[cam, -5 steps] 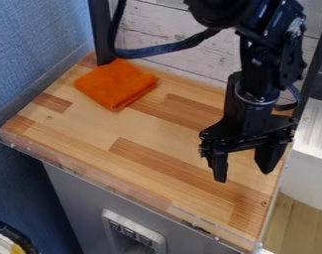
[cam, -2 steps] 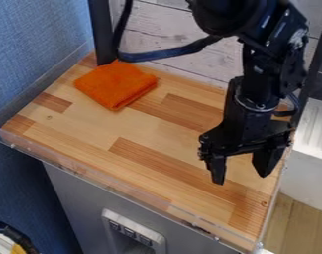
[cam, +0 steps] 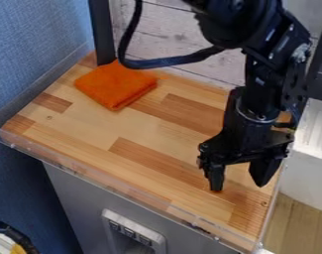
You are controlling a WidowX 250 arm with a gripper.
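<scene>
Black, two-fingered and hanging from the black robot arm (cam: 272, 74), the tool (cam: 238, 184) was open over the near right part of the light wooden desk (cam: 143, 126), its fingers apart and nothing gripped between them. Whether its tips touched the wood could not be told. A folded orange cloth (cam: 115, 85) lay flat on the same surface, well apart from the tool, toward the upper left of the view. It was nearly square, so no long axis stood out; its edges ran aslant, with one corner toward the near side.

Just behind the cloth stood a dark upright post (cam: 102, 32). A loop of black cable (cam: 166, 61) ran from beside that post to the arm, crossing the cloth's back corner in the view; its height above it was unclear. A low transparent rim (cam: 120, 187) edged the front, and a whitish plank backdrop (cam: 180, 32) rose behind.
</scene>
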